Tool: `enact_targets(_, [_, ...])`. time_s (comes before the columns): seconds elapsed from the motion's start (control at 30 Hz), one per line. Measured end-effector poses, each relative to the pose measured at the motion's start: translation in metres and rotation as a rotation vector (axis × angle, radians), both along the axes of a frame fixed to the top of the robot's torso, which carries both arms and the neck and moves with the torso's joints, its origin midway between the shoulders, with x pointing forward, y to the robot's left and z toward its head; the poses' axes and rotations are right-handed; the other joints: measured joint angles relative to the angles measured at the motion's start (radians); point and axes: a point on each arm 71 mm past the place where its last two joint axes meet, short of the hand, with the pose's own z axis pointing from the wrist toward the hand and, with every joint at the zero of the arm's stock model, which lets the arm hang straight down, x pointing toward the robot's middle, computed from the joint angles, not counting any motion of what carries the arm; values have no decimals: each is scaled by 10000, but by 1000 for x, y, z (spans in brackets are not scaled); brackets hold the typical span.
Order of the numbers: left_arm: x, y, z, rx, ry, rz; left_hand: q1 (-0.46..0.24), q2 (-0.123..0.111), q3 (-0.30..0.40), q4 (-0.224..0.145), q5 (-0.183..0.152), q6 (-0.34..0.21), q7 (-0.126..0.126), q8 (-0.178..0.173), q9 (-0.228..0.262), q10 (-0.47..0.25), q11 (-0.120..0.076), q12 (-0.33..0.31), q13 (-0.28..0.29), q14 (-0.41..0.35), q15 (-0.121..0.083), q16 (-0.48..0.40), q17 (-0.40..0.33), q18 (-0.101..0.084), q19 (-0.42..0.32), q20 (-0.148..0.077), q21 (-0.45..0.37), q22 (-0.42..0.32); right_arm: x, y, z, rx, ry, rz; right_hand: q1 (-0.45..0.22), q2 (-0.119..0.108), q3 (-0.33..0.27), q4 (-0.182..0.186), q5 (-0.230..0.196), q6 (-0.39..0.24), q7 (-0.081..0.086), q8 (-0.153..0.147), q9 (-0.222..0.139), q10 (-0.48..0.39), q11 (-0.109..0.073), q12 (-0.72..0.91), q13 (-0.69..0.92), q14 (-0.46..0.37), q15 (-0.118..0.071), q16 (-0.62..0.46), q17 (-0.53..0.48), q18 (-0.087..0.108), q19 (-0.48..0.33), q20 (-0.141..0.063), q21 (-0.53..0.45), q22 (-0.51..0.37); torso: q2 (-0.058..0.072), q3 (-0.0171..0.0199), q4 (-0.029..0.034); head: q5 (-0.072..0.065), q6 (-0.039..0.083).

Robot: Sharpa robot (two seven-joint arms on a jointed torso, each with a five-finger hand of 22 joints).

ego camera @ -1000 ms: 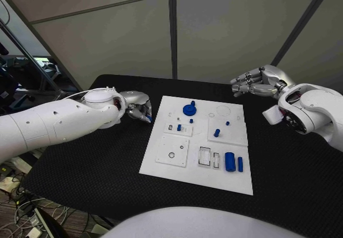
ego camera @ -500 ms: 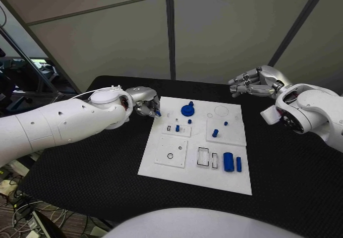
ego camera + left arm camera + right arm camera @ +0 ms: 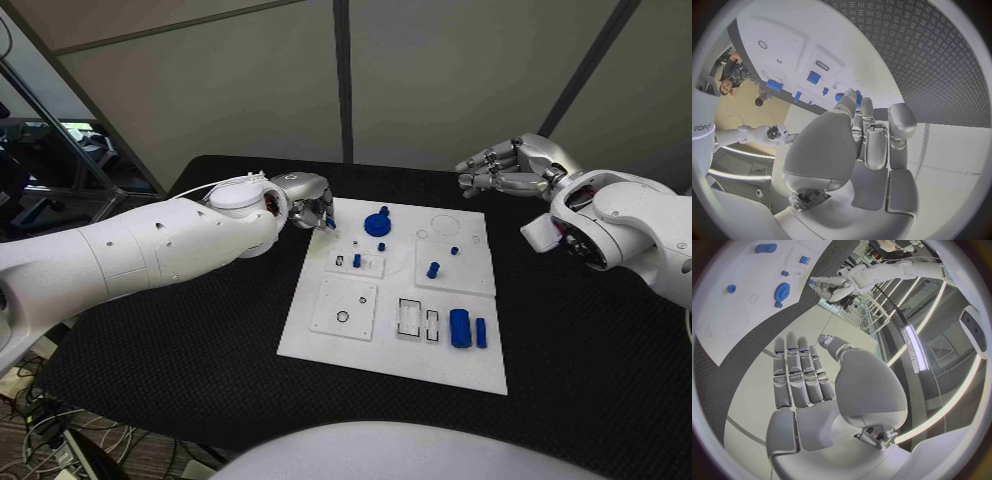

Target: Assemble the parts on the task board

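black table [image 3: 188, 340], grey wall panels [image 3: 216, 80] behind.

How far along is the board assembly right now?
Several blue pieces already stand on the white task board, including a blue gear-like disc. The left hand pinches a small blue part at the board's far-left corner. Two blue blocks lie loose; the right hand holds nothing.

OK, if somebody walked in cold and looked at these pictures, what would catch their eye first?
Probably the white task board in the middle of the black table, dotted with small blue parts, the blue gear-like disc near its far edge standing out most. Next, the left hand at the board's far left corner with a small blue part at its fingertips, and the right hand raised beyond the far right corner, holding nothing.
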Motion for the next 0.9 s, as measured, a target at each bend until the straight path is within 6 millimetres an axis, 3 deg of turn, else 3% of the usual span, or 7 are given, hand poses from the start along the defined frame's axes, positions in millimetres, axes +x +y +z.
enact_targets(0.5, [6, -13, -8, 472, 518, 727, -275, -78, 146, 294, 0, -19, -18, 86, 64, -1, 0, 85, 58, 34, -34, 55, 0, -4, 144, 1, 308, -1, 0, 1, 0, 7, 0, 34, 0, 0, 0, 0, 0, 0, 0, 0, 0, 0, 0, 0, 1, 0, 0, 0, 1, 0, 0, 0, 0, 0, 0, -14, 14, -57, -16])
enact_targets(0.67, [6, -14, -9, 598, 683, 1194, -433, -84, 147, 296, 0, -20, -20, 86, 80, 0, 0, 85, 82, 34, -34, 97, -1, -3, 143, 1, 308, -1, 0, 2, 0, 10, 0, 49, 0, 0, 0, 0, 0, 0, 0, 0, 0, 0, 0, 0, 2, 0, 0, 0, 1, 0, 0, 0, 0, 1, 0, -14, 23, -58, -12])
enact_targets(0.9, [6, -10, -11, 720, 913, 1976, -744, -155, 434, 584, -1, -36, -36, 166, 346, 39, -39, 195, 145, 34, -34, 135, -1, -3, 179, -35, 368, -1, 0, 3, 0, 12, 1, 59, 0, 0, 0, 0, -1, 0, 0, 0, 0, 0, 0, 0, -4, 0, 0, 0, 2, 0, 0, 0, 0, -10, -6, -13, 25, -35, -12])
